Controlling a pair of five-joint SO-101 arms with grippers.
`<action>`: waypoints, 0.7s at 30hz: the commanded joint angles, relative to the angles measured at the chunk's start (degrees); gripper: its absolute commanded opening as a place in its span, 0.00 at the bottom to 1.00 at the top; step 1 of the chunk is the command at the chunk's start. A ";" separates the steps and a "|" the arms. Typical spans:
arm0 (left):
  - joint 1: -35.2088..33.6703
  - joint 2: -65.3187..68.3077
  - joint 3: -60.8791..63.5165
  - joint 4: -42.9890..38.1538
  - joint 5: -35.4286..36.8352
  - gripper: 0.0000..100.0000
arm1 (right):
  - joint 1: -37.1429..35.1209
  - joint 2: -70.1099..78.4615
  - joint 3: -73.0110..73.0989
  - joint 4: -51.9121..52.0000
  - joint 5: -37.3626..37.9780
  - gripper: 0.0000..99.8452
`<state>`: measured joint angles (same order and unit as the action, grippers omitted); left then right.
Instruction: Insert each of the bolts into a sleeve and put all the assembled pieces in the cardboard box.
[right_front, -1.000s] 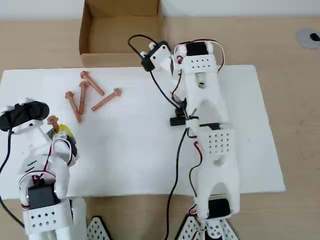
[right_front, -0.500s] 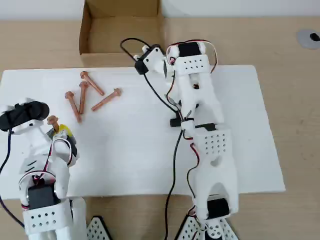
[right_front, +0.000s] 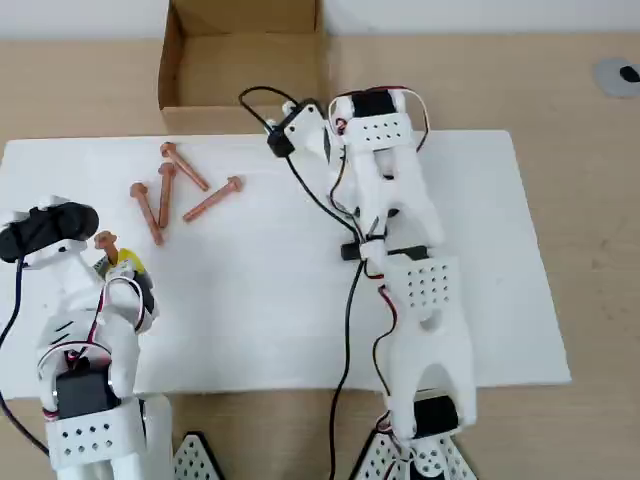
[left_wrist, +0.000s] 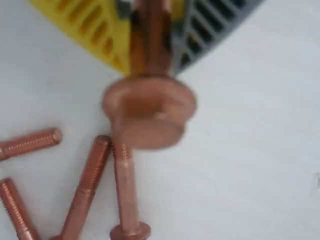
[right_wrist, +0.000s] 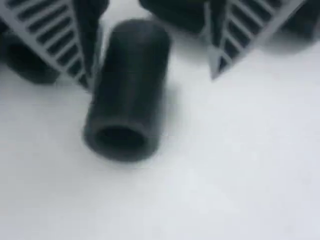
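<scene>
My left gripper (left_wrist: 150, 62) is shut on a copper bolt (left_wrist: 148, 110), clamped by its shank between the yellow and grey fingers with the head pointing out. In the high view this bolt (right_front: 106, 241) sits at the mat's left edge. Several loose copper bolts (right_front: 170, 190) lie just beyond it on the mat. My right gripper (right_wrist: 150, 77) is open and low over the mat, its grey fingers (right_wrist: 55, 35) either side of a black sleeve (right_wrist: 127, 90) lying on its side, bore towards the camera. The right arm (right_front: 385, 170) covers that sleeve in the high view. The cardboard box (right_front: 170, 60) stands open at the back.
More dark sleeves (right_wrist: 25, 65) lie blurred behind the right gripper. Loose bolts (left_wrist: 125, 190) lie close under the held one. The white mat (right_front: 250, 300) is bare between the arms. A black cable (right_front: 320, 190) loops beside the right arm. A grey disc (right_front: 615, 75) is on the table's far right.
The right arm's wrist end has swung left, towards the box's near corner. The left arm and its bolt have not moved.
</scene>
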<state>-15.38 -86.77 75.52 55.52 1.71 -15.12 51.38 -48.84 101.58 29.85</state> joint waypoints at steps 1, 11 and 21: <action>0.88 -0.75 -0.35 -1.14 -1.76 0.01 | -1.10 -4.88 1.63 0.44 0.26 0.19; 0.88 -0.75 -0.35 -0.97 -1.76 0.01 | -1.01 -3.30 2.24 -0.09 1.93 0.27; 0.88 -0.75 -0.35 -0.79 -1.76 0.01 | -6.37 -2.95 1.80 -0.79 1.67 0.27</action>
<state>-15.38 -86.77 75.52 55.52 0.48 -18.81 50.77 -46.37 100.97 31.25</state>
